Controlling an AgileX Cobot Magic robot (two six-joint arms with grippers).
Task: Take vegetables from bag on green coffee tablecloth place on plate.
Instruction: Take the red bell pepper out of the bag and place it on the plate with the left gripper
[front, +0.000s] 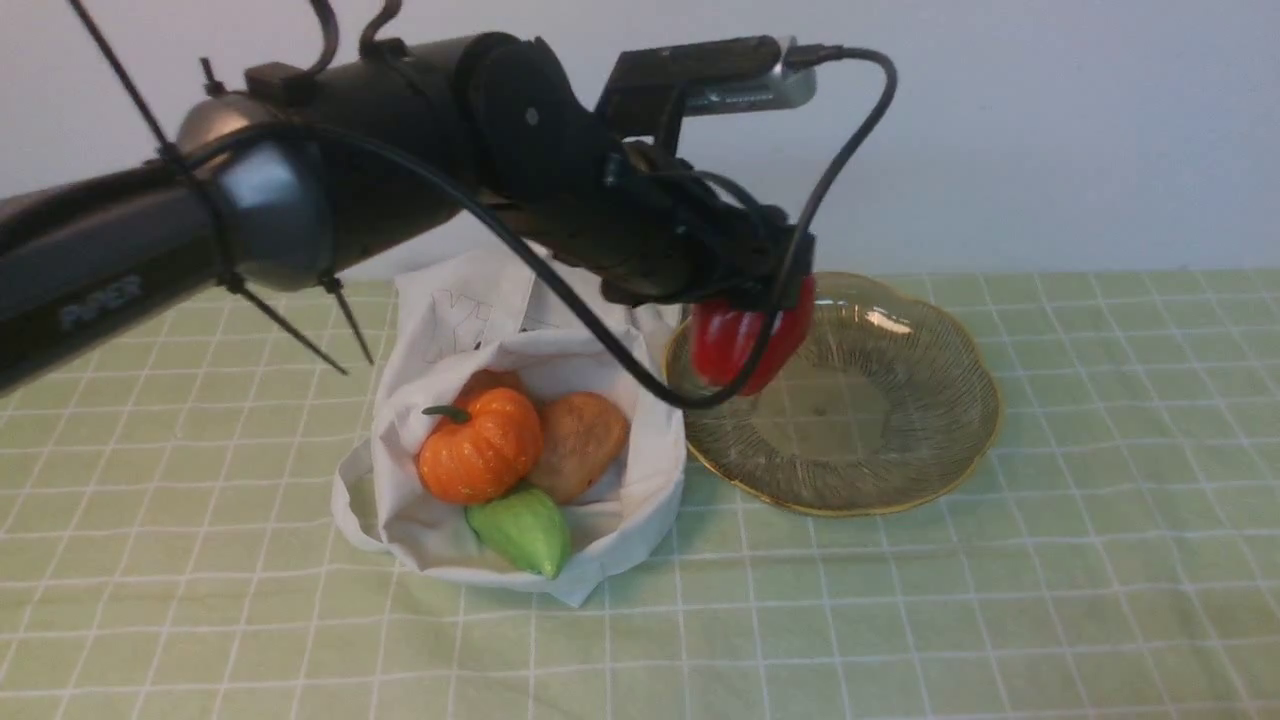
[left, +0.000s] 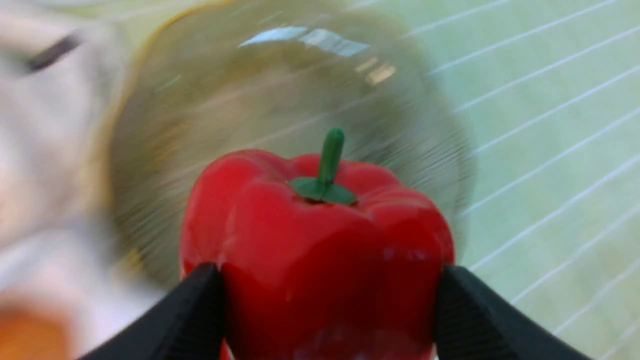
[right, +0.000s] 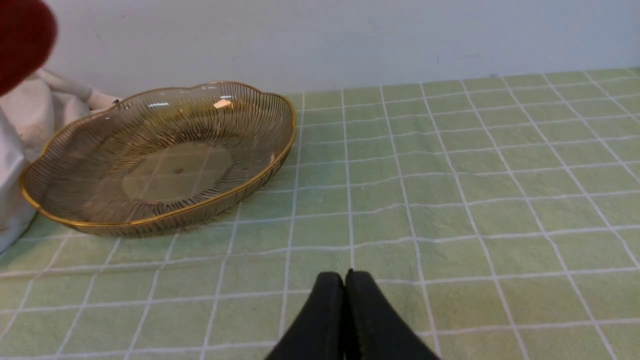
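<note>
Centre of the front view: left gripper (front: 750, 335) clamped on the glossy red bell pepper (front: 735, 345), held clear of the cloth and overlapping the left rim of the plate (front: 935, 400) in the picture. Black arm reaching in from the left edge of the frame, wrist camera (front: 715, 75) on top, a cable looping down in front of the pepper.

Left wrist view: pepper (left: 320, 250) filling the lower middle, green stem up, pinched from both sides by the black fingers (left: 200, 310) of the left gripper (left: 330, 320). Behind it, blurred, the plate (left: 250, 100), with the white bag (left: 45, 150) at the left edge.

Lower centre-left of the front view: bag (front: 640, 500) lying open on the green coffee tablecloth (front: 1000, 600), just beside the plate. Inside it, the ribbed orange pumpkin (front: 480, 445) touching the brown potato-like lump (front: 580, 440), and the pointed green gourd (front: 525, 530) below both in the picture, near the bag's mouth. Something else orange behind the pumpkin, too hidden to name.

Right wrist view: right gripper (right: 345, 310) at the bottom centre, fingers pressed together with nothing between them, low above the tablecloth (right: 475, 200). Plate (right: 280, 150) at centre left, bare, gold rim catching the light. Bag (right: 30, 115) at the left edge, a blurred dark red shape (right: 22, 40) in the upper left corner. Pale wall (right: 350, 35) across the top.
</note>
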